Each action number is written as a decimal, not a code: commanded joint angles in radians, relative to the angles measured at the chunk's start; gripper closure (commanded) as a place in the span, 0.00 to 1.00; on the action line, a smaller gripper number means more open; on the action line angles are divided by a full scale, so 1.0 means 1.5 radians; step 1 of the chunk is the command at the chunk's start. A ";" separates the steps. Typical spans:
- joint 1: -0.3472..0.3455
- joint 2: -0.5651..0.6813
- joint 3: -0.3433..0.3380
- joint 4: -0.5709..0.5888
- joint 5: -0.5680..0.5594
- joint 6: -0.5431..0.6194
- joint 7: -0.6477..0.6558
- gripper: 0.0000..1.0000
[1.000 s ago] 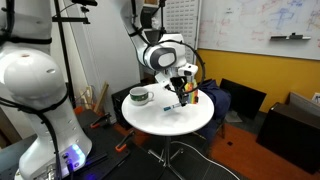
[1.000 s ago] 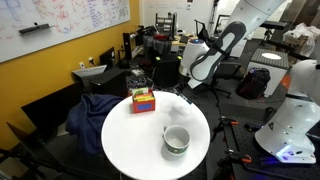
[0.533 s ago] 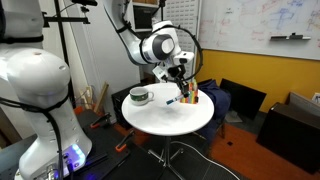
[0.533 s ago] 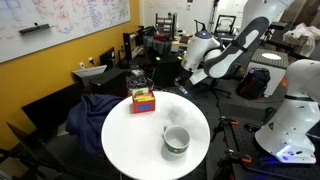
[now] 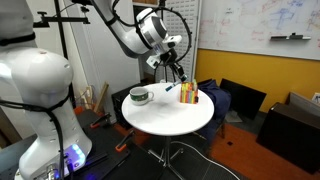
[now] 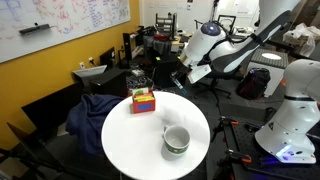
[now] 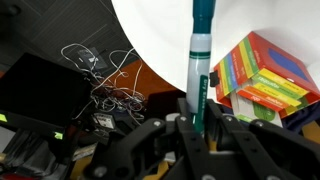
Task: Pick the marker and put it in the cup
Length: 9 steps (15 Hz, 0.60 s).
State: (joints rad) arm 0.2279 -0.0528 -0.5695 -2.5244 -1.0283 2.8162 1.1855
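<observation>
My gripper (image 7: 197, 122) is shut on the marker (image 7: 200, 50), a teal stick with a white part that points away from the jaws over the table's edge. In both exterior views the gripper (image 5: 174, 70) (image 6: 181, 79) hangs above the far side of the round white table (image 5: 170, 115) (image 6: 140, 135). The marker's tip (image 5: 170, 87) shows below it. The whitish-grey cup (image 5: 139, 96) (image 6: 177, 140) stands upright on the table, apart from the gripper, and it is out of the wrist view.
A striped orange, red and yellow holder (image 5: 189, 95) (image 6: 143, 101) (image 7: 262, 75) stands on the table near the gripper. Cables (image 7: 100, 75) lie on the floor. A blue cloth (image 6: 95, 108) hangs beside the table. A white robot body (image 5: 40, 90) stands nearby.
The gripper has risen from just above the table with the marker held in it and the arm has swung upward. The cup and the striped holder have not moved.
</observation>
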 commanded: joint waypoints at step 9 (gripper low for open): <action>-0.063 -0.063 0.265 -0.012 -0.064 -0.162 0.131 0.95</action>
State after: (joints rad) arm 0.2155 -0.1273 -0.3100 -2.5331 -1.1268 2.6216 1.3486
